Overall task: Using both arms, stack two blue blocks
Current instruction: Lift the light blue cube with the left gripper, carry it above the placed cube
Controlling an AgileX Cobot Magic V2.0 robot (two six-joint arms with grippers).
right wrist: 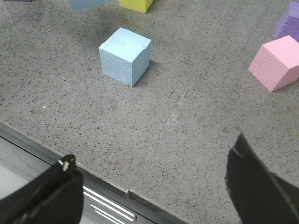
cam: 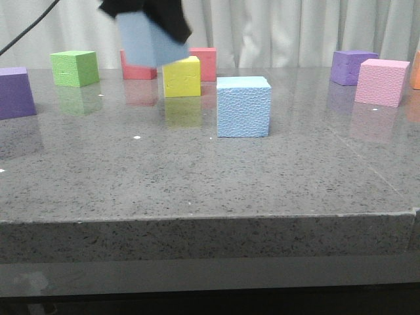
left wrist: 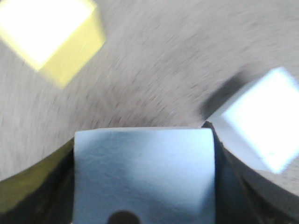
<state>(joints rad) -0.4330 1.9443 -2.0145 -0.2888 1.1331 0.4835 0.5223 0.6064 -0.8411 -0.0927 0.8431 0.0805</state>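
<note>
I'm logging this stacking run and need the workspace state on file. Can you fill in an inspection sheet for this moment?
Surface: grey speckled stone table, a seam visible in the right wrist view.
Job's things: pebbled blue block resting on the table; smooth blue block held in the air.
Clutter: yellow cube, green cube, red cubes, purple cubes, pink cube.
Grippers: left gripper shut on the smooth blue block; right gripper open, empty, above the table's near edge.
Cables: one dark cable upper left.
Surroundings: white curtain behind.
</note>
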